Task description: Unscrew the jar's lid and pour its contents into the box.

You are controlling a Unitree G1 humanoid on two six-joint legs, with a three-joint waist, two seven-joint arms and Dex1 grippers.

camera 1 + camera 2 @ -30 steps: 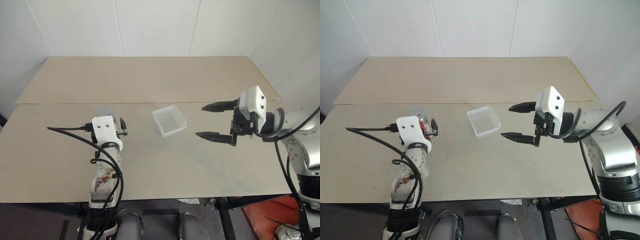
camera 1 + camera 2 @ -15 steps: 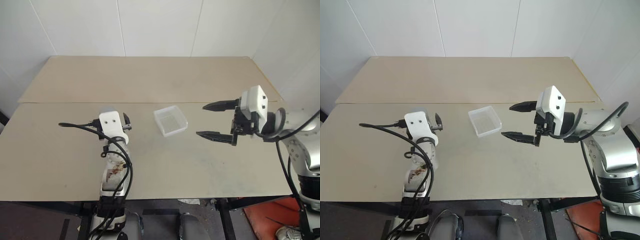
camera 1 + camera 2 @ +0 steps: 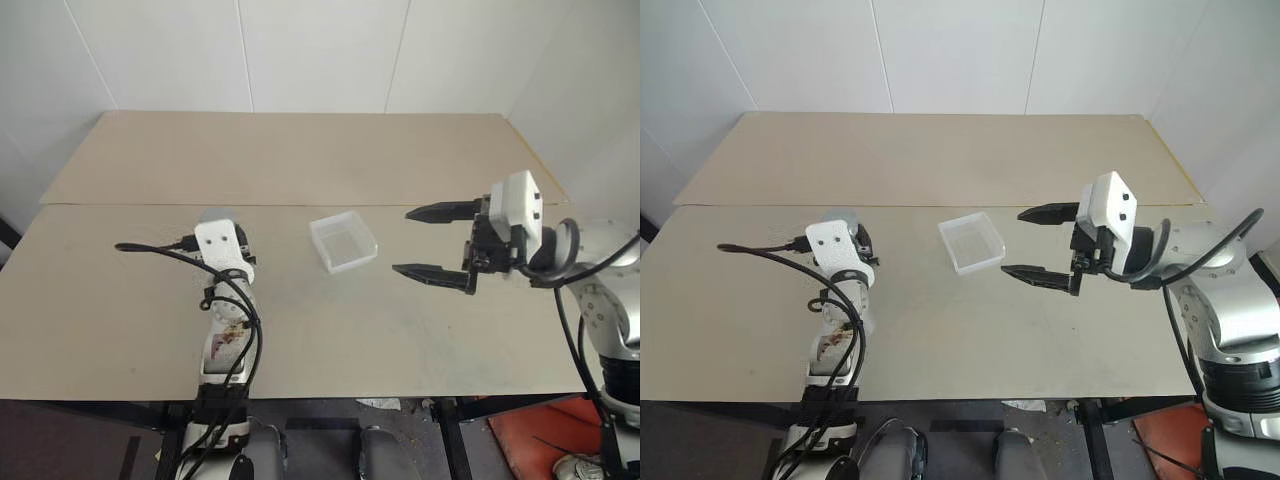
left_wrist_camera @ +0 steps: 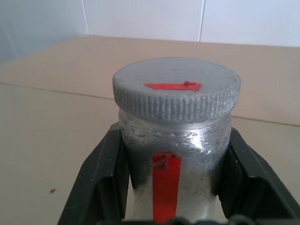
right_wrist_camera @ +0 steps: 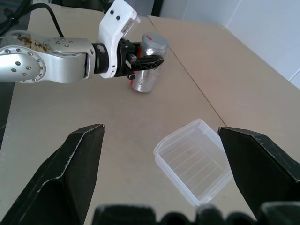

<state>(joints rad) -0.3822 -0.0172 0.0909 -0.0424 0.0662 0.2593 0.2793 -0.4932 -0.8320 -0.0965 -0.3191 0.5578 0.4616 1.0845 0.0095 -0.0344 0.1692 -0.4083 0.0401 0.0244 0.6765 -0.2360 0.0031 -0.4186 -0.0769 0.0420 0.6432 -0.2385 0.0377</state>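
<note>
The left claw [image 4: 174,187] is clenched around the upright jar [image 4: 174,140] on the desk [image 3: 330,330], its lid [image 4: 176,93] at the released right claw's [image 3: 438,243] nine o'clock, beyond the box [image 3: 343,242].

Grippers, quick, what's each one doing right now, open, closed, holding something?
Left end effector: closed on the jar, just under the lid.
Right end effector: open, holding nothing, beside the box.

On the desk [image 3: 940,330] we see the box [image 3: 971,243] between our tools. Our right tool [image 3: 1040,243] hangs spread just beside it; our left tool [image 3: 862,245] sits at the jar [image 3: 840,216].
</note>
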